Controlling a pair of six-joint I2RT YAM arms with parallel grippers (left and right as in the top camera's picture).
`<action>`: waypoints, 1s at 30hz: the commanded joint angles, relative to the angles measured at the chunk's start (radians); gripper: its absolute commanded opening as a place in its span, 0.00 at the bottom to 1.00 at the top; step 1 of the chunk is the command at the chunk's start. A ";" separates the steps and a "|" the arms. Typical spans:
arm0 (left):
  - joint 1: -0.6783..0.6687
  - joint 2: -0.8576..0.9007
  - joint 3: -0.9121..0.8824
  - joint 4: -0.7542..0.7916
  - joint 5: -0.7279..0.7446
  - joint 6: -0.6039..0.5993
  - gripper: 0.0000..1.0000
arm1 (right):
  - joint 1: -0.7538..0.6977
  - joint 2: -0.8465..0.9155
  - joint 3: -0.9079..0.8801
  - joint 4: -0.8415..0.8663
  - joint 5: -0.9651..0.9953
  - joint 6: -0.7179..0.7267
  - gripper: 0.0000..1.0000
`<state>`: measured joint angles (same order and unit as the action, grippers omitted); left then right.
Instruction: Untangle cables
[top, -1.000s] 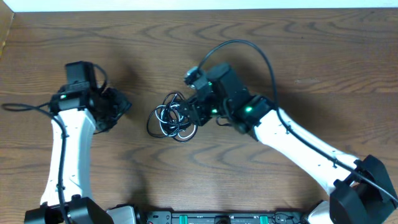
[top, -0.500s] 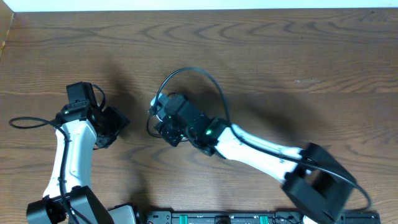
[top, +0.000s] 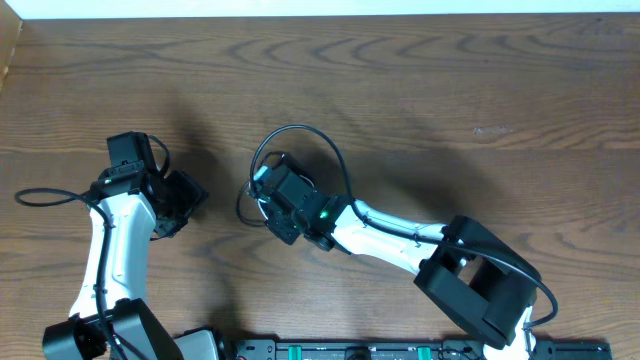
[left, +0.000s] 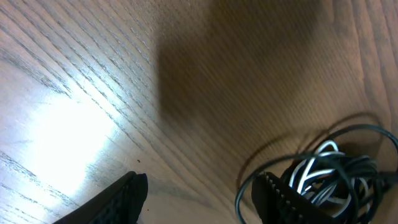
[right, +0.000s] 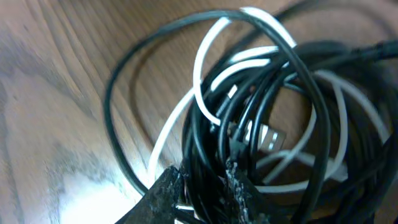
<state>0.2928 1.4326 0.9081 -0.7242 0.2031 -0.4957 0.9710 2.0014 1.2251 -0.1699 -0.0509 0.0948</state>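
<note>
From the near right, the right arm reaches across to the middle of the brown wood-grain table (top: 420, 80). The right gripper (right: 204, 186) sits on the near side of the tangle of thin white and black cables (right: 208, 146). Its two fingers are drawn close together around several black strands at the near edge of the bundle. How firmly they bite, if at all, cannot be told.

Just beyond the fingers the tangle spreads as a roundish coil with no clear long axis. White loops are threaded through black ones, and a small silver plug end (right: 272, 139) is buried near its centre. One slack black loop (right: 113, 93) bulges out to the left, lying flat on the wood and free of the knot.

The left gripper (left: 199, 196) is to the left of the bundle at about the same depth, near it but apart. Its fingers are spread with only bare wood between them. In its own view the cables (left: 329, 177) lie to the right, past the right-hand fingertip.

The right arm is therefore on the bundle and the left is the free one. The next move likely turns on the left fingers travelling right to that outlying loop, so the two arms can pull apart along a left-right line.
</note>
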 joint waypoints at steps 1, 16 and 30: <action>0.003 -0.002 -0.004 0.001 -0.014 0.017 0.59 | 0.006 0.014 0.003 -0.057 0.050 0.005 0.22; 0.003 -0.002 -0.004 0.005 -0.014 0.017 0.59 | 0.005 0.013 0.003 -0.162 0.123 0.005 0.28; 0.003 -0.002 -0.004 0.035 0.213 0.200 0.58 | -0.221 -0.130 0.005 -0.135 -0.423 0.065 0.01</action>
<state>0.2928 1.4326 0.9081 -0.6971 0.2798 -0.4080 0.8356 1.9507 1.2346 -0.3172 -0.1795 0.1360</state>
